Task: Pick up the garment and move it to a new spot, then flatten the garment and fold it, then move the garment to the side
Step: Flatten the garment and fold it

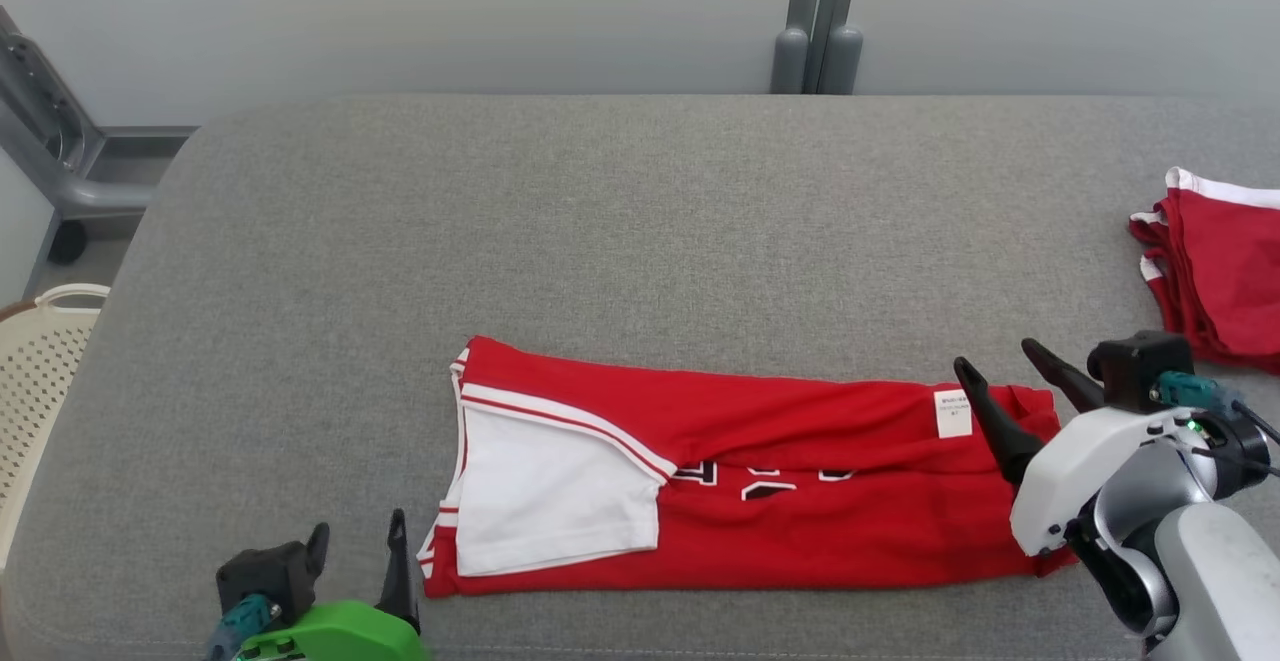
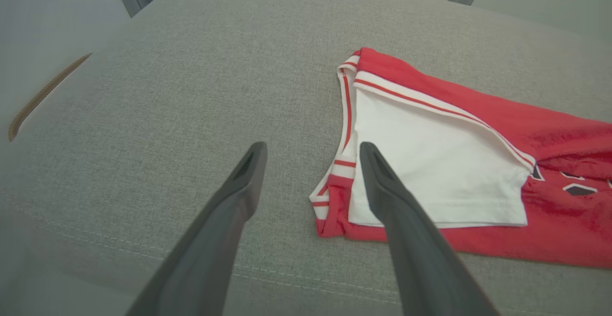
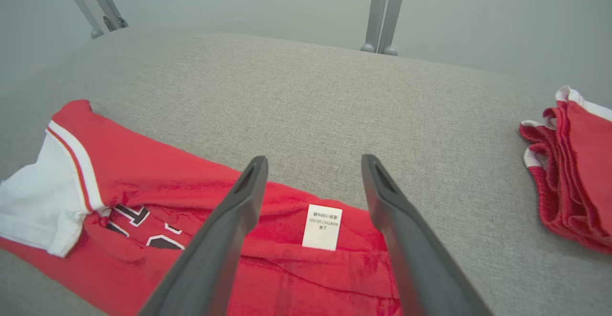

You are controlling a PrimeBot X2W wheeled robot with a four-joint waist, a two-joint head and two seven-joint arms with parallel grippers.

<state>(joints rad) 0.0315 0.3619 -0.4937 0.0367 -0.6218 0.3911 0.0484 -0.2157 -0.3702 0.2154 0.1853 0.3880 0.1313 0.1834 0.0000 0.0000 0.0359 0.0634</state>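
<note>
Two grippers, the left gripper (image 1: 358, 526) and the right gripper (image 1: 996, 354), were spread wide and held nothing. One red jersey (image 1: 800, 481) lay folded on the near middle of the grey table (image 1: 600, 221), its number half hidden. One red pile (image 1: 1215, 281), far right, was cut off.
</note>
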